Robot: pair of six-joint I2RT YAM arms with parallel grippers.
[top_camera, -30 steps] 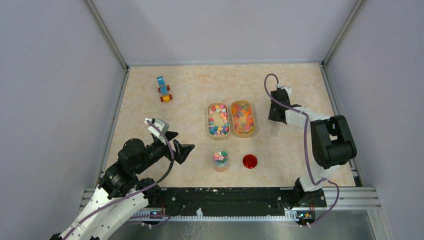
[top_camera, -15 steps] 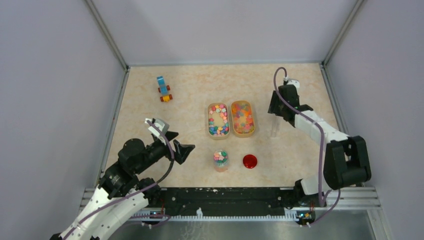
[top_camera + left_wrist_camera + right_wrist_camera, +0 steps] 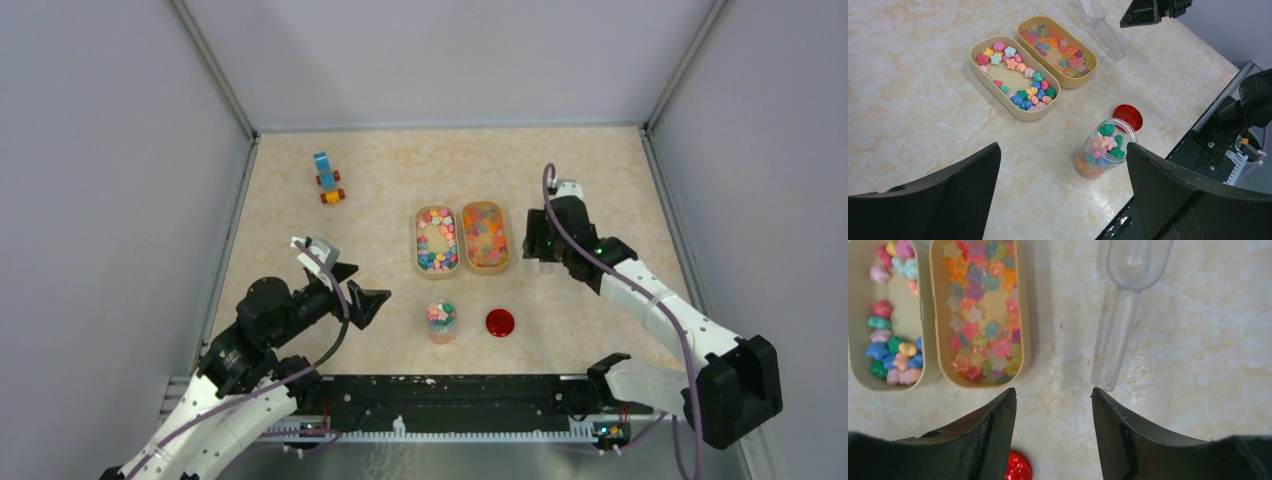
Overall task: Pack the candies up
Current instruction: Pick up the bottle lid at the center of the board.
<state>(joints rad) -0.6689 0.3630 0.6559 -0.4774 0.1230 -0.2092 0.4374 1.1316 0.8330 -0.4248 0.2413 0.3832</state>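
Right wrist view: our right gripper is reaching for the clear plastic scoop, jaws spread, empty; left gripper likewise.

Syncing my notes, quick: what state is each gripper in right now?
Left gripper: open, holding nothing.
Right gripper: open, empty; the clear scoop lies loose just ahead of it.

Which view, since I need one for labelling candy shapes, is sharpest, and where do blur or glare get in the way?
Left wrist: candies sharpest, star shapes readable, light even. Right wrist: closer but slightly soft; the clear scoop nearly melts into the table. Top external: even light, soft shadows, candies too small to tell shapes.
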